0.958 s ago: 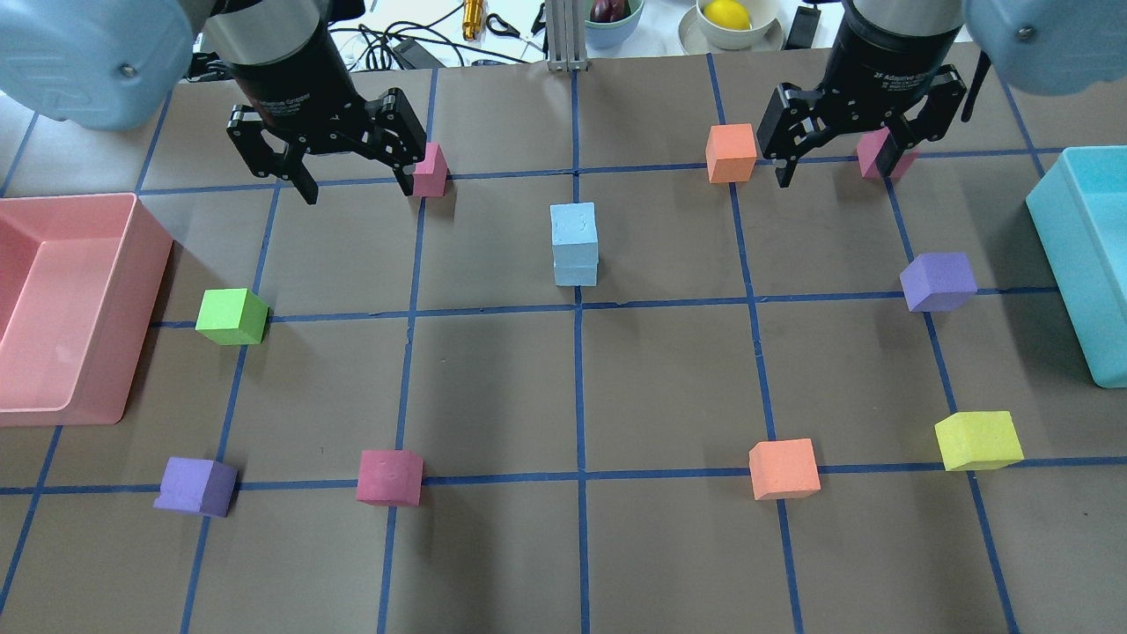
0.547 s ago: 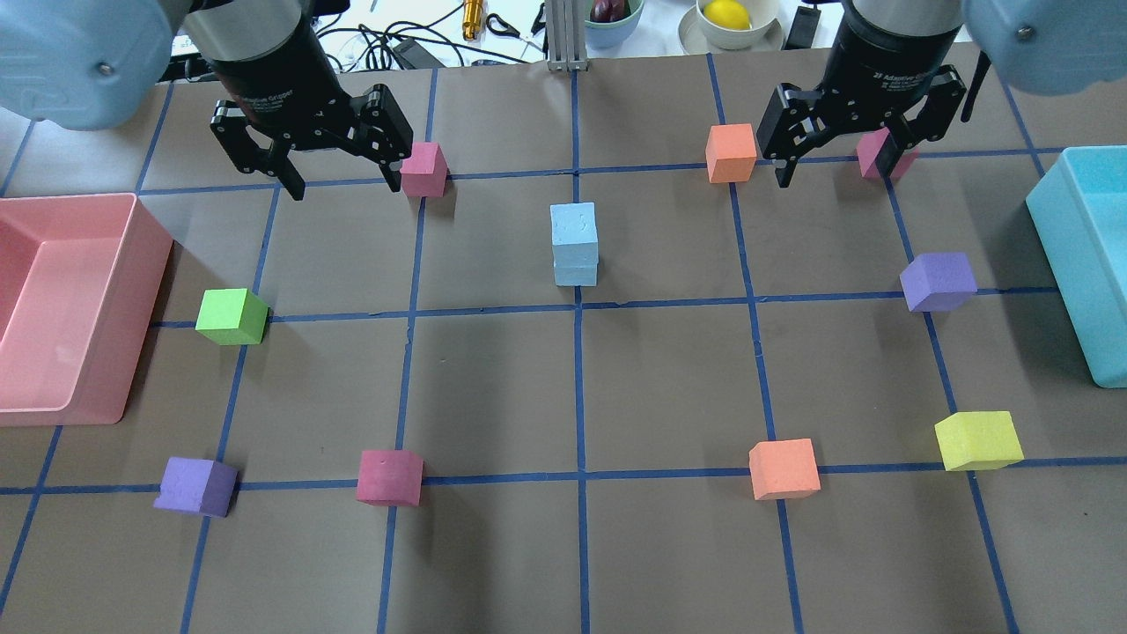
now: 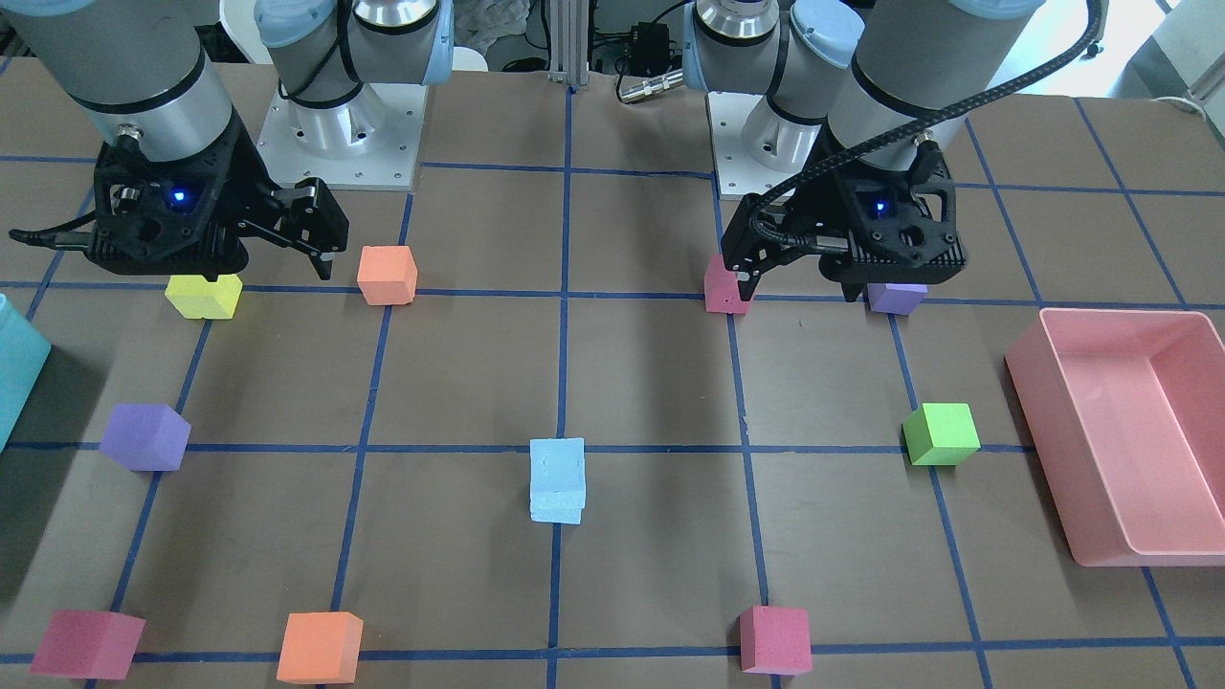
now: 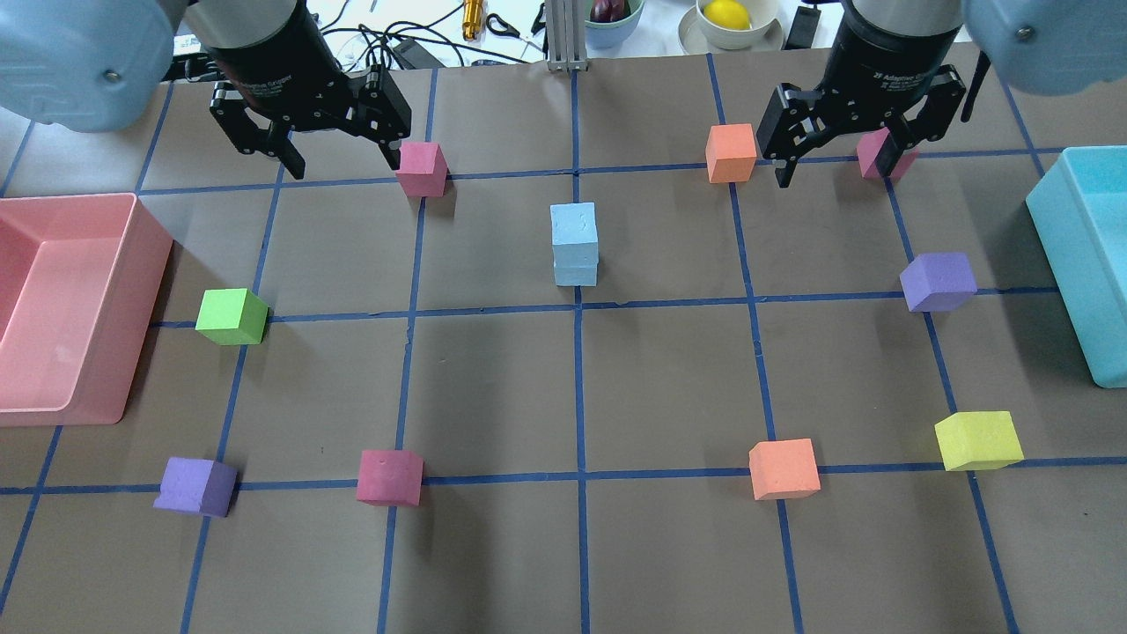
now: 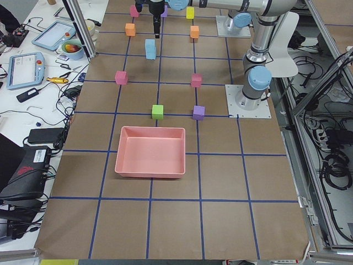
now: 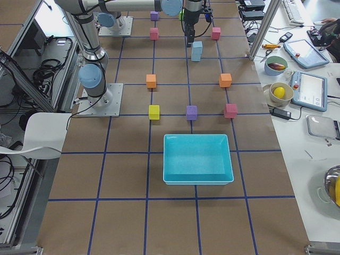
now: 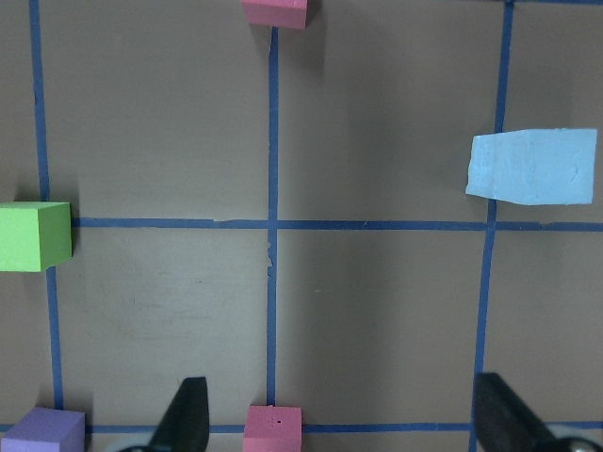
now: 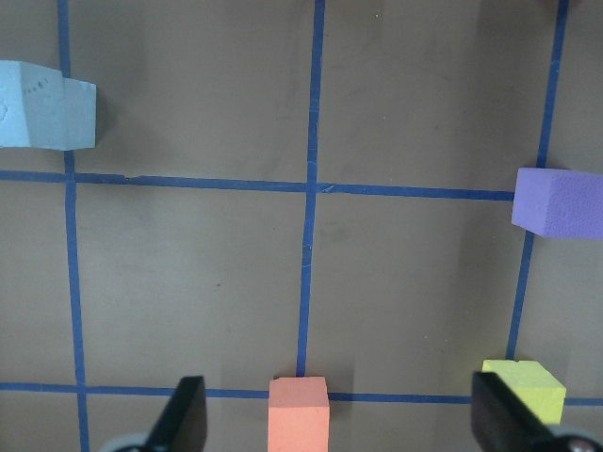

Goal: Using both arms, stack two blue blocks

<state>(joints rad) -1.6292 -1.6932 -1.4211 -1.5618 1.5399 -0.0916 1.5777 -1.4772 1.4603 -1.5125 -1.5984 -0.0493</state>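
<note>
The two pale blue blocks stand stacked one on the other at the table's middle: the upper block [image 4: 574, 229] sits on the lower block [image 4: 576, 269]. The stack also shows in the front view [image 3: 558, 478], the left wrist view [image 7: 532, 167] and the right wrist view [image 8: 42, 105]. My left gripper [image 4: 343, 163] is open and empty, raised above the table to the far left of the stack; its fingers [image 7: 188, 414] frame a pink cube on the table. My right gripper [image 4: 835, 172] is open and empty, raised to the far right of the stack.
A pink bin [image 4: 132, 264] stands at the left edge and a teal bin [image 4: 1070, 246] at the right edge. Loose cubes lie around: pink [image 4: 421, 167] beside the left gripper, orange [image 4: 731, 152] and pink [image 4: 885, 154] by the right gripper, green [image 4: 231, 315], purple [image 4: 938, 280].
My left gripper has drawn back toward the far left, away from the stack, still open. The right gripper and the blue stack have not moved.
</note>
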